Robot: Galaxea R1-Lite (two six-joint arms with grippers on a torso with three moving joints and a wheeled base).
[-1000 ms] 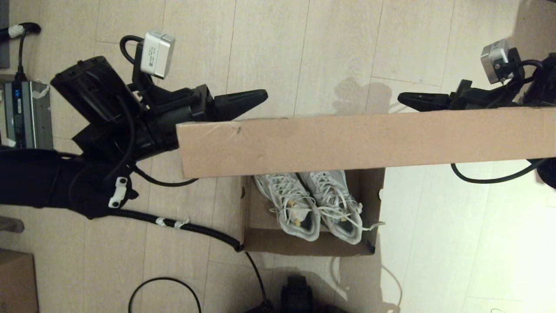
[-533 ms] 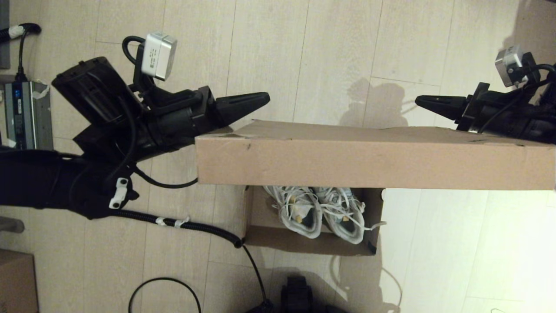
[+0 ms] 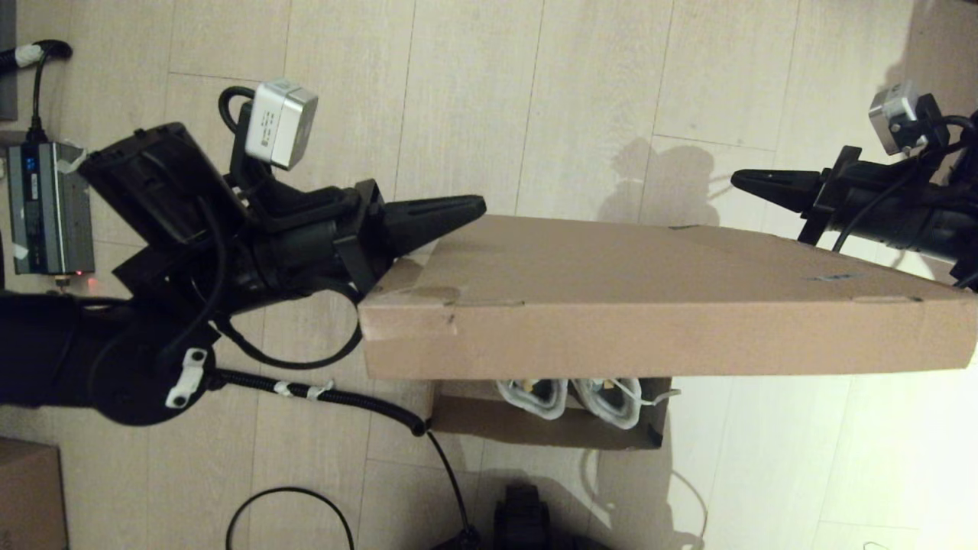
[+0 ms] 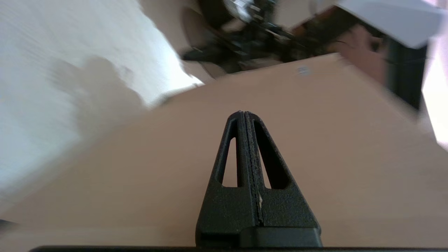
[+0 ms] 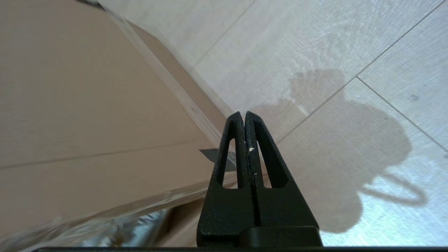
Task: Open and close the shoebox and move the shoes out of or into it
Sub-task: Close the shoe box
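I saw the brown cardboard shoebox's (image 3: 546, 428) hinged lid (image 3: 657, 294) tilted high over the white mesh sneakers (image 3: 569, 396). My left gripper (image 3: 477, 205), fingers pressed together holding nothing, sat at its nine-o'clock corner. The right gripper (image 3: 735, 179), likewise closed and empty, hovered near two o'clock.

A plain brown shoebox (image 3: 657, 305) holds white shoes (image 3: 565, 397) on a pale wood-grain floor (image 3: 535, 92).

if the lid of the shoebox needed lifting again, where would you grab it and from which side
Probably by the lid's front lip, the tall cardboard flap facing the robot, coming from the near side. It hangs free above the shoebox base with a gap under it, so a finger could slip beneath. The broad flat top offers no edge to pinch. Both the left gripper and right gripper are shut.
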